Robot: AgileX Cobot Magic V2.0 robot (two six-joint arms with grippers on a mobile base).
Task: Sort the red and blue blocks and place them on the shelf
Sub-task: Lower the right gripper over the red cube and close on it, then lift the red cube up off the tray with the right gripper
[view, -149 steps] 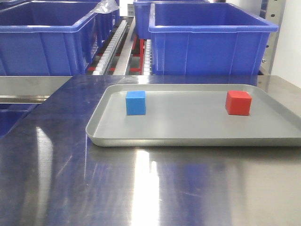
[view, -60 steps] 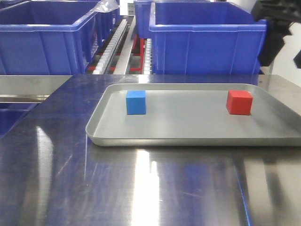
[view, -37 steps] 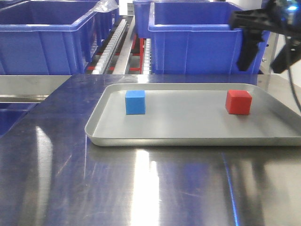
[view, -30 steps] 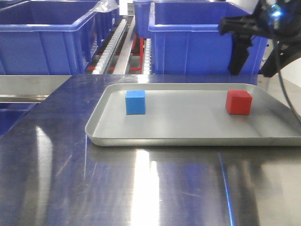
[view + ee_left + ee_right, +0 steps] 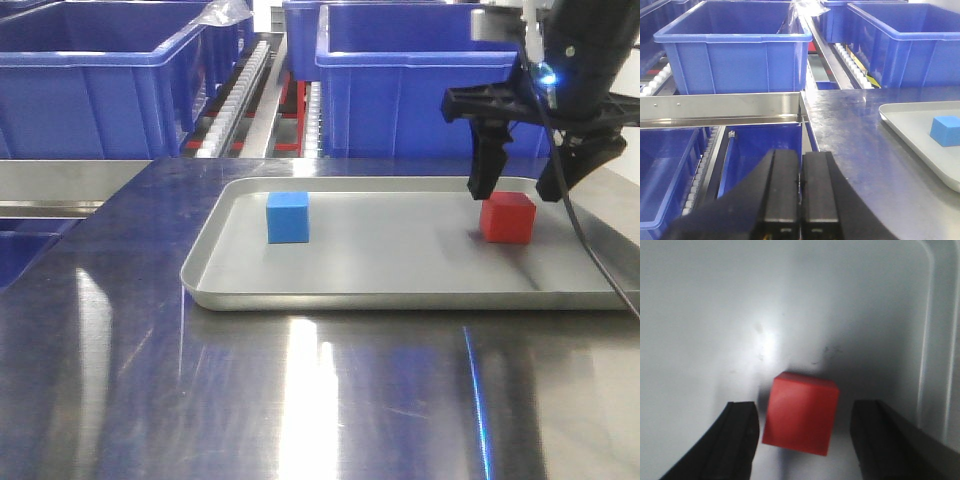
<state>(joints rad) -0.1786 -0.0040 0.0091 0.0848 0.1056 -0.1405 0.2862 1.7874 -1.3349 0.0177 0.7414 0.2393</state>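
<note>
The red block [image 5: 507, 218] sits at the right of the grey tray [image 5: 400, 290]; the blue block [image 5: 288, 217] sits at its left. My right gripper [image 5: 515, 185] hangs just above the red block, open, one finger on each side. In the right wrist view the red block [image 5: 801, 413] lies between the open fingers [image 5: 740, 435], apart from both. My left gripper [image 5: 800, 172] is shut and empty, left of the table, with the blue block [image 5: 946, 131] far to its right. The shelf [image 5: 255, 95] with white rollers stands behind the table.
Large blue bins [image 5: 440, 85] stand on the shelf right behind the tray, another [image 5: 100, 85] at the left. A steel rail [image 5: 720, 107] and lower blue bins [image 5: 765, 150] lie below the left gripper. The tray rests on the shiny steel tabletop [image 5: 300, 400].
My right arm has come in from the upper right and dropped down over the red block. Both blocks and the tray stay where they were.
</note>
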